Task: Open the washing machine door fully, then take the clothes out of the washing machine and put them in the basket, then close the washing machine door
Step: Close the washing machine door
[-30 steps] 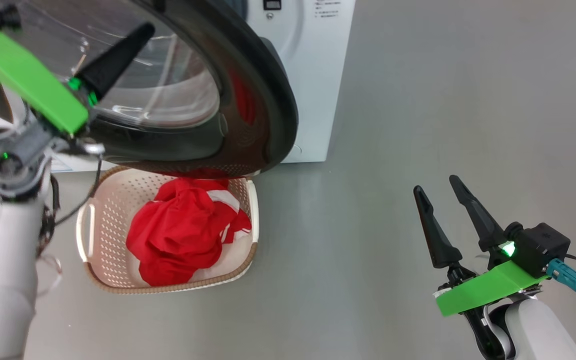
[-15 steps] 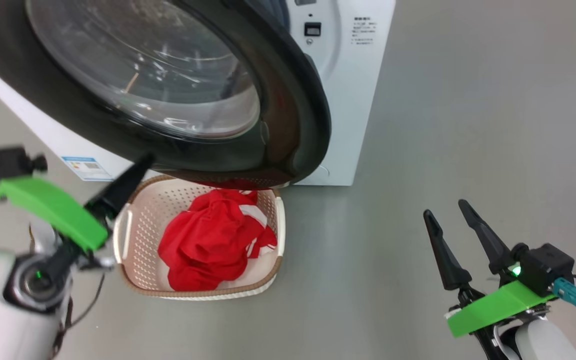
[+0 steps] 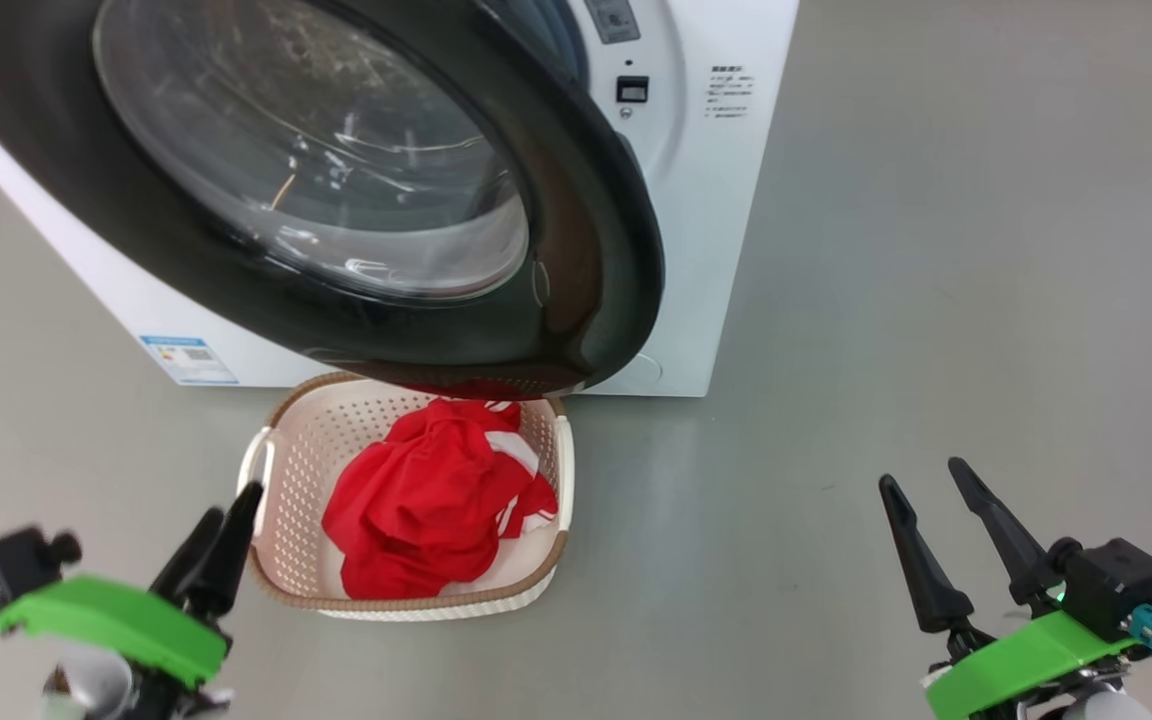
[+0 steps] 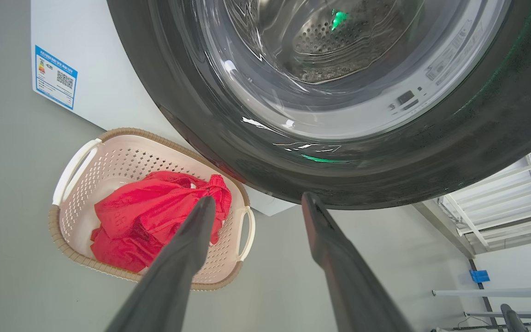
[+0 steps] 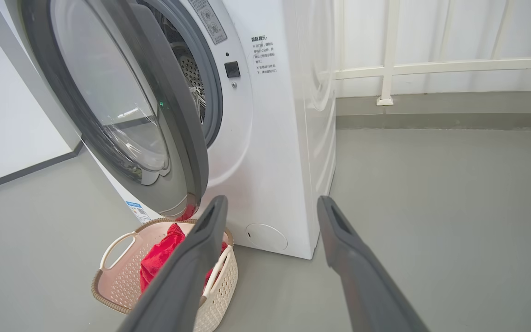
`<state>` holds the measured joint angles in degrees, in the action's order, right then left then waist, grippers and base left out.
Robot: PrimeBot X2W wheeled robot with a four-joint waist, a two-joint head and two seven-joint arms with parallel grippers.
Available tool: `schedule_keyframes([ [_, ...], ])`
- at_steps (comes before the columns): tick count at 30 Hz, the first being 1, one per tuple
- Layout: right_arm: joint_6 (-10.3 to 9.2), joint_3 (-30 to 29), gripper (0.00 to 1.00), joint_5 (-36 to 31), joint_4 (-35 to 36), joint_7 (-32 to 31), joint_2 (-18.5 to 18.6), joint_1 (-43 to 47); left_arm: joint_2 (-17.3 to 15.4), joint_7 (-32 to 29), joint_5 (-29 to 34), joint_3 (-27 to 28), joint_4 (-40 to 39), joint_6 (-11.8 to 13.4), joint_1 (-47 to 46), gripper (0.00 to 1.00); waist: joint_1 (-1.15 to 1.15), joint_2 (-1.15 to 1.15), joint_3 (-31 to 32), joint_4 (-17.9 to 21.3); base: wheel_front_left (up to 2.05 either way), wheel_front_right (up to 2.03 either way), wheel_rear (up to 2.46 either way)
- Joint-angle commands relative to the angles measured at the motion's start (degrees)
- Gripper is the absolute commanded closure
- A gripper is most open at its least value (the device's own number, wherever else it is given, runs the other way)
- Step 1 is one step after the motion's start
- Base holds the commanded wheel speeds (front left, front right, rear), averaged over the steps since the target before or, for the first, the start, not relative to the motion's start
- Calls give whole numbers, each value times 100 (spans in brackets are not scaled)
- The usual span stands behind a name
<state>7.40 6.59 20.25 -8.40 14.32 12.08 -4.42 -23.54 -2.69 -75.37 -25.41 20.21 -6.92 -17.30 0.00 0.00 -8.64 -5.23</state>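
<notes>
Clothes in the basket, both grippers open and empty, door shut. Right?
No: the door is open, swung out from the washing machine, as the right wrist view shows. The clothes are in the basket, and the left gripper and right gripper are open and empty.

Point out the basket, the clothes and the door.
basket [image 3: 286, 452], head view, bare left wall
clothes [image 3: 421, 505], head view, middle of the red heap
door [image 3: 608, 240], head view, black rim
</notes>
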Motion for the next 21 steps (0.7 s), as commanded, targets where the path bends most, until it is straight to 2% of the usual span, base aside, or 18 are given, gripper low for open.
schedule_keyframes([
  [1, 9, 74, 0, 22, 131, 68, 85, 69, -209, 252, -42, 214, -64, -57, 19, 0, 0, 0, 23, 61, 0, 0, 0],
  [10, 9, -62, 0, 35, 158, 68, 113, 267, -351, 1575, 639, -232, 312, -57, 404, 0, 0, 0, 80, 331, 0, 0, 0],
  [14, 9, -118, 0, 30, 184, 68, 93, 291, -349, 1755, 1406, -306, 529, -57, 401, 0, 0, 0, 90, 407, 0, 0, 0],
  [16, 9, -138, 0, 26, 199, 68, 84, 290, -243, 1763, 2029, -14, 557, -57, 385, 0, 0, 0, 90, 430, 0, 0, 0],
  [21, 9, -166, 0, 17, 235, 68, 73, 273, 272, 1766, 3556, 1081, 155, -43, 689, 0, 0, 0, 121, 461, 0, 0, 0],
])
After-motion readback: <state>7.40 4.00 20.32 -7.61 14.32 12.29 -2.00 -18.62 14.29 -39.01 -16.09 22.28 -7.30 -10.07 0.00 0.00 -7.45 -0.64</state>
